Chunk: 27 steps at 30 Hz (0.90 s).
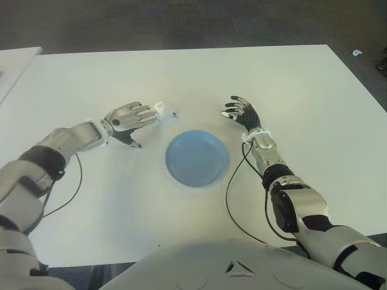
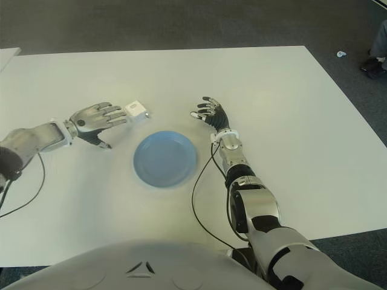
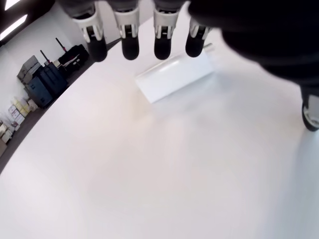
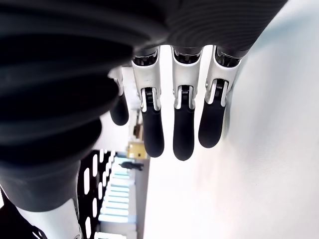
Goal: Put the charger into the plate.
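A small white charger (image 1: 165,111) lies on the white table (image 1: 290,90), just beyond the upper left rim of the blue plate (image 1: 197,158). My left hand (image 1: 129,116) hovers beside the charger, on its left, with fingers stretched out towards it and nothing held. In the left wrist view the charger (image 3: 174,77) lies flat just past the fingertips (image 3: 129,47), apart from them. My right hand (image 1: 242,112) shows at the plate's upper right with its fingers spread and holds nothing. The plate is empty.
Thin black cables (image 1: 233,199) run along both forearms over the table. A second white surface (image 1: 15,66) stands at the far left. Dark carpet lies beyond the table's far edge.
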Tool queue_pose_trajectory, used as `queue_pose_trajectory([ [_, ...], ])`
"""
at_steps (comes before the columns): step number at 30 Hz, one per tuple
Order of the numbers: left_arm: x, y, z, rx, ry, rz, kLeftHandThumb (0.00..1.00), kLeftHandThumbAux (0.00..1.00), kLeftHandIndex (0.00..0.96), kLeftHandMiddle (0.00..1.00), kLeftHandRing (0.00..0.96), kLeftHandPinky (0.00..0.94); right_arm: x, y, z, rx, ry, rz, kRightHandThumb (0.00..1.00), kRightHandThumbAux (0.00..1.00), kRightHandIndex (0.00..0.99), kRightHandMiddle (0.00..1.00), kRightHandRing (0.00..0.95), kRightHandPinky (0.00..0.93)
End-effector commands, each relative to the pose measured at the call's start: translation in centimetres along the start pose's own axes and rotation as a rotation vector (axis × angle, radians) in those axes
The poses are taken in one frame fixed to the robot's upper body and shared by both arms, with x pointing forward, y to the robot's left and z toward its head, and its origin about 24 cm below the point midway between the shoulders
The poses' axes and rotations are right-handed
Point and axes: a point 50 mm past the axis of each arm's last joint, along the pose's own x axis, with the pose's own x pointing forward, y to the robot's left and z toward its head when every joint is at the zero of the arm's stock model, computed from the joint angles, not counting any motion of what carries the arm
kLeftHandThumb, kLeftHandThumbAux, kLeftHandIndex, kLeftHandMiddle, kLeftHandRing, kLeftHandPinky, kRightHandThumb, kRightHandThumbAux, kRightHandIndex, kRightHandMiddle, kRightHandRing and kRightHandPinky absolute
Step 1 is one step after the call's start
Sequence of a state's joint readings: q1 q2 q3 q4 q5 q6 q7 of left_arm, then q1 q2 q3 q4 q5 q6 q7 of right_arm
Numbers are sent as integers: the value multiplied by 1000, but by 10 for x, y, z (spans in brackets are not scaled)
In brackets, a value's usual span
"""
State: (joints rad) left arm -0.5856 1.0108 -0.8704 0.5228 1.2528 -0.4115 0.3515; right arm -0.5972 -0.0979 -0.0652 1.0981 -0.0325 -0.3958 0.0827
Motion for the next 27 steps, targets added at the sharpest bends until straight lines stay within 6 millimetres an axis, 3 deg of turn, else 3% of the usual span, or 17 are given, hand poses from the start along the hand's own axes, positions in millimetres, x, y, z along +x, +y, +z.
queue_pose_trajectory([
  [1, -15, -10, 19, 71, -87, -156, 0, 332, 0, 0, 0, 0, -3, 1, -11, 3, 62, 6, 301, 802, 175, 348, 348, 344],
  [13, -22, -2, 24, 81, -104, -263, 0, 355, 0, 0, 0, 0, -3, -1, -11, 0, 71, 8, 285, 818, 174, 353, 351, 344],
  [27, -23, 0, 36, -45, -108, -288, 0, 361, 0, 0, 0, 0, -4, -3, -11, 11, 78, 7, 252, 849, 173, 370, 369, 359],
])
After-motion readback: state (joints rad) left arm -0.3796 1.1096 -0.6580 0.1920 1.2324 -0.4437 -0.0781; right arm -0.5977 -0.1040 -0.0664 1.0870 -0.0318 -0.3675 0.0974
